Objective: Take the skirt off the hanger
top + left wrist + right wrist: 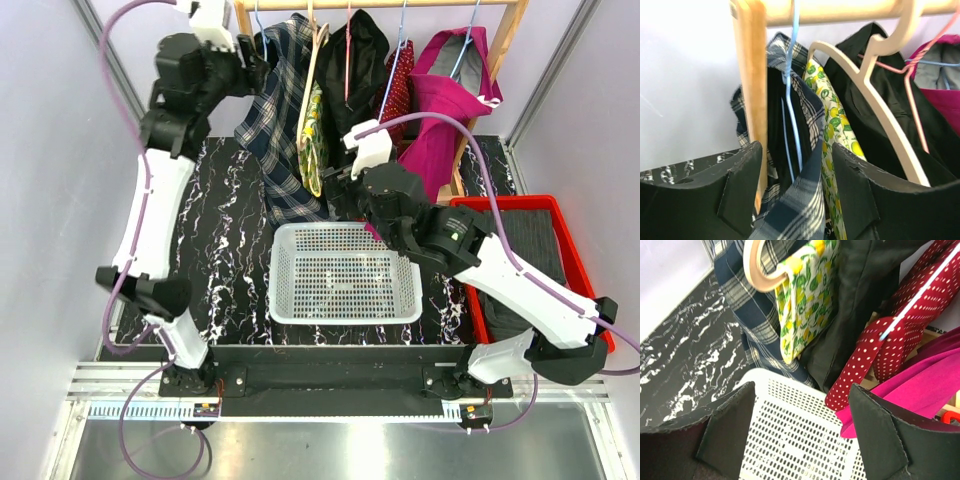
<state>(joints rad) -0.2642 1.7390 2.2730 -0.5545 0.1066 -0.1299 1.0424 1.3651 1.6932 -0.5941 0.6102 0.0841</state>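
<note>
While the plaid skirt [285, 130] hangs on its blue hanger [258, 18] from the rail [440, 4], we judge the task barely begun: gripping the cloth and drawing it off the hanger are both left to do. From above, our left arm [165, 200] reaches the skirt's top at eleven o'clock. The white basket [340, 317] sits mid-desk [230, 250] with nothing in it, and at its three o'clock a red bin [505, 203] holds dark cloth [530, 240]. At the left wrist, our left fingers [735, 195] stand apart, with plaid cloth and the rack's wooden post [752, 100] between them and nothing pinched. At the right wrist, our right fingers [725, 435] stand wide apart over the basket, holding nothing, and the skirt's hem lies at eleven o'clock.
</note>
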